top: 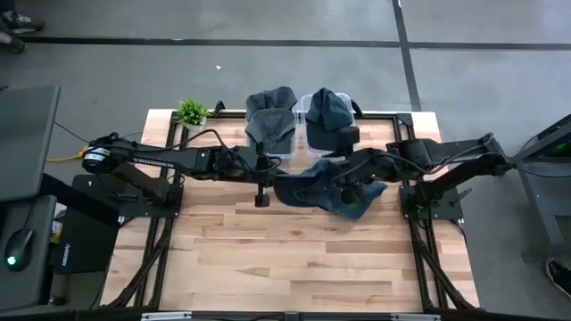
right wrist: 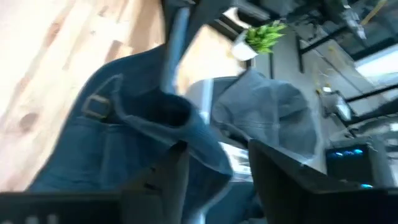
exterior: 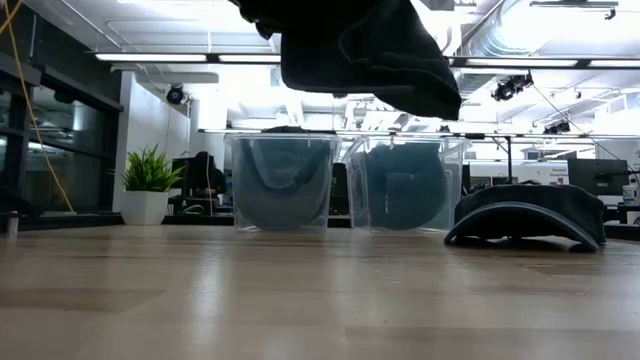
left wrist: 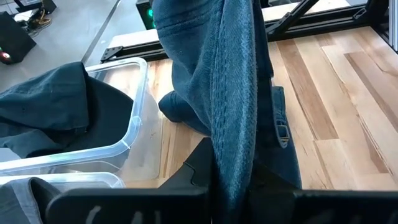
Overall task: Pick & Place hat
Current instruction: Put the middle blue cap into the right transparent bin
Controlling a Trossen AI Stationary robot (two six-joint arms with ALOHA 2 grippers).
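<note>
A dark blue denim hat (top: 308,183) is lifted over the table's middle and shows at the top of the low view (exterior: 360,50). My left gripper (top: 278,183), reaching in from the left, is shut on it (left wrist: 233,180). My right gripper (top: 343,183), reaching in from the right, is open at the hat's other end (right wrist: 217,174), with blue cloth between its fingers. A second dark hat (exterior: 530,215) lies brim down on the table to the right. Two clear bins (top: 270,143) (top: 312,138) at the back each hold hats. My left gripper pinches a fold of the hat's denim (left wrist: 233,143) between its two fingers, coming about level from the table's left. The cloth runs on past the fingers and hangs slack, clear of the table. Whether my right gripper touches the cloth (right wrist: 205,155), I cannot tell.
A small potted plant (top: 190,111) stands at the far left corner. The two bins (exterior: 283,185) (exterior: 408,185) stand side by side at the far edge. Bare wood (top: 294,259) stretches across the near half of the table.
</note>
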